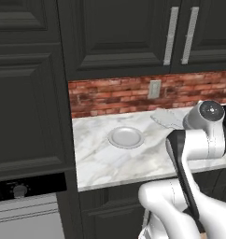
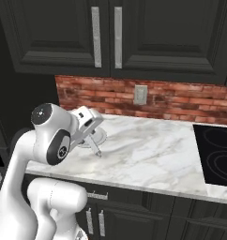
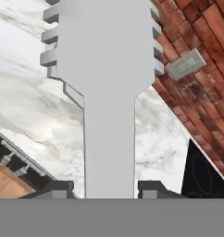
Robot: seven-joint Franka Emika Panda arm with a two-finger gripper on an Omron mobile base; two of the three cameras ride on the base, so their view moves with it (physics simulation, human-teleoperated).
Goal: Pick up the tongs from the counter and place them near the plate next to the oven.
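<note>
My gripper (image 3: 107,190) is shut on the light-grey tongs (image 3: 109,92), a dark fingertip on each side of their flat handle. Their toothed, scalloped end (image 1: 166,118) points away from the hand, over the marble worktop (image 1: 105,161) near the brick wall. In the right base view the hand (image 2: 88,132) holds the tongs (image 2: 94,146) just above the marble. The small round plate (image 1: 126,137) lies on the worktop left of the tongs' end, apart from it. The oven (image 1: 26,212) sits low in the tall dark cabinetry at the left. The counter is in view.
A black cooktop (image 2: 217,154) is set into the worktop at the right. A wall socket (image 2: 140,94) sits in the red brick backsplash under dark upper cabinets (image 2: 115,33). Bare marble (image 2: 153,145) lies between the plate and the cooktop.
</note>
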